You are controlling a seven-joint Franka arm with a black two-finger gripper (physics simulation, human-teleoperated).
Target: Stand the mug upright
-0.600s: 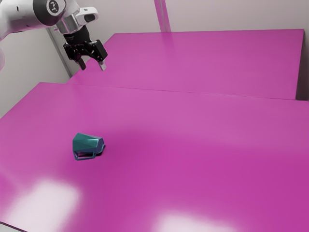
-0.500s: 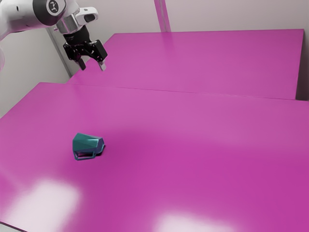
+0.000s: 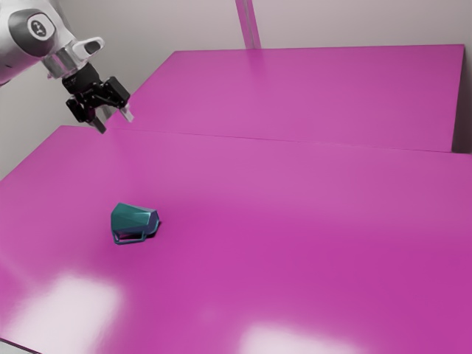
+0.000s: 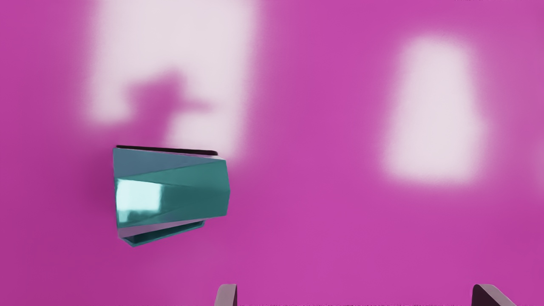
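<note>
My gripper [image 3: 115, 124] hangs in the air at the exterior view's upper left, well above the table and apart from the mug. In the wrist view, the fingertips of my gripper [image 4: 355, 293] stand wide apart with nothing between them. The teal faceted mug [image 3: 133, 221] lies on its side on the table, at the exterior view's left, its handle low along one side. Seen from my hand, the mug [image 4: 174, 191] lies beyond and outside the finger on its side, with part of the handle showing under the body.
The glossy magenta table [image 3: 295, 221] carries bright light patches. Behind it in the exterior view is another magenta surface [image 3: 317, 96], with a pale wall [image 3: 354, 22] beyond.
My arm and gripper have moved toward the exterior view's left and somewhat lower. The mug has stayed where it was, on its side.
</note>
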